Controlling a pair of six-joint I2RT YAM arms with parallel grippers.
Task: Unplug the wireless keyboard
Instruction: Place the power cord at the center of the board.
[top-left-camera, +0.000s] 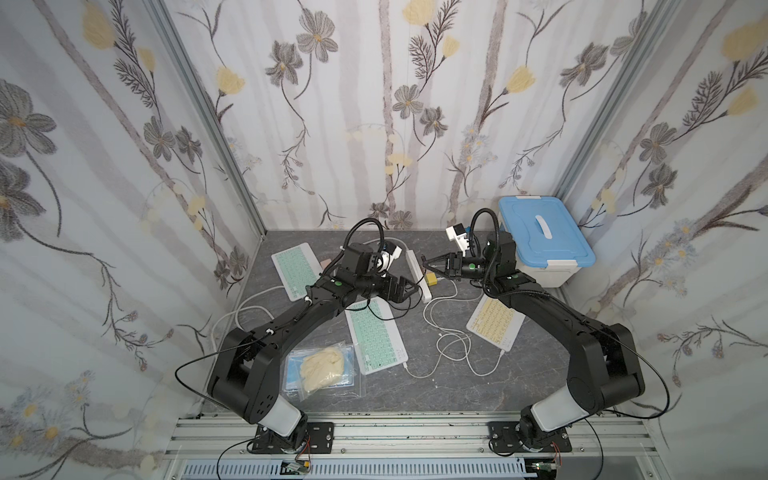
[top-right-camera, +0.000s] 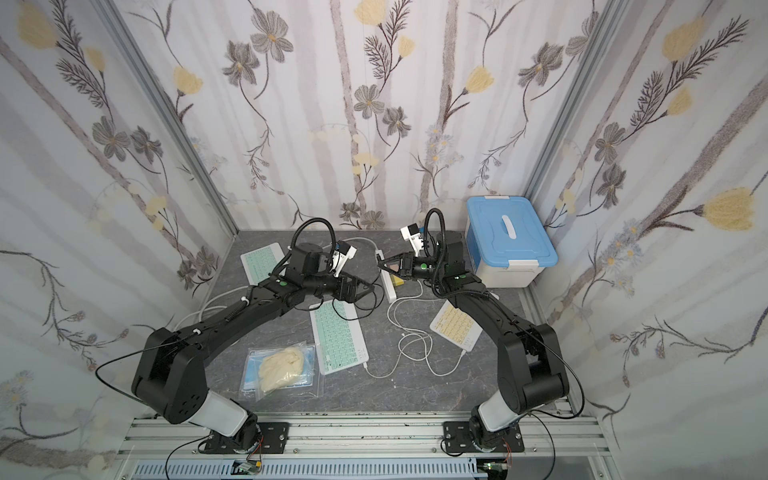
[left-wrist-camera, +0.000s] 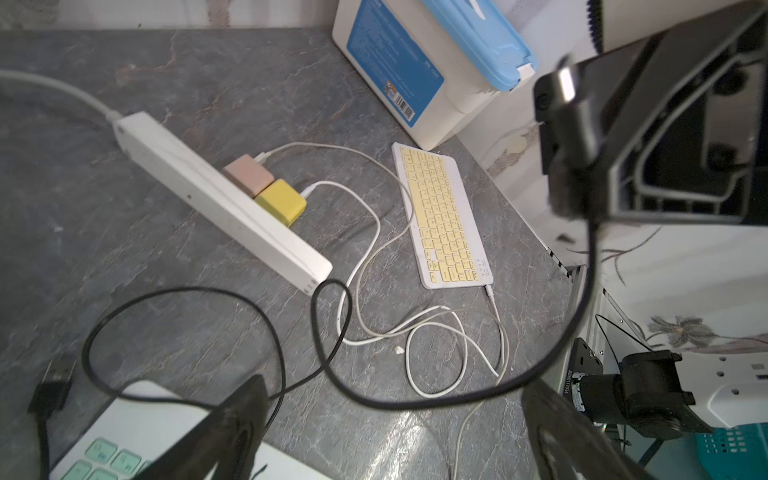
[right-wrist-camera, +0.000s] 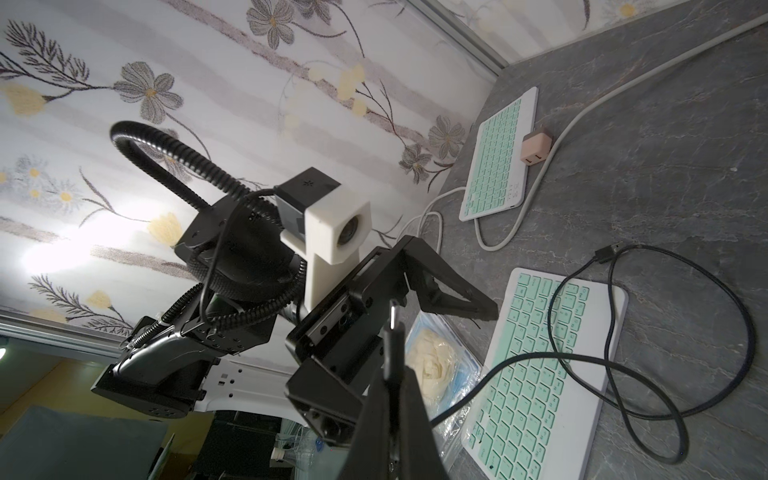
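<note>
A mint-green keyboard lies mid-table, with a white cable running to its near corner. My right gripper hangs over the power strip, shut on the small plug of a black cable. The plug's metal tip sticks out past the fingers. That cable loops loosely over the keyboard's far end, and its other plug lies free on the table. My left gripper is open and empty above the keyboard's far end.
A white power strip holds a pink charger and a yellow charger. A yellow keyboard lies right and another green keyboard far left. A blue-lidded box stands back right, a plastic bag near left.
</note>
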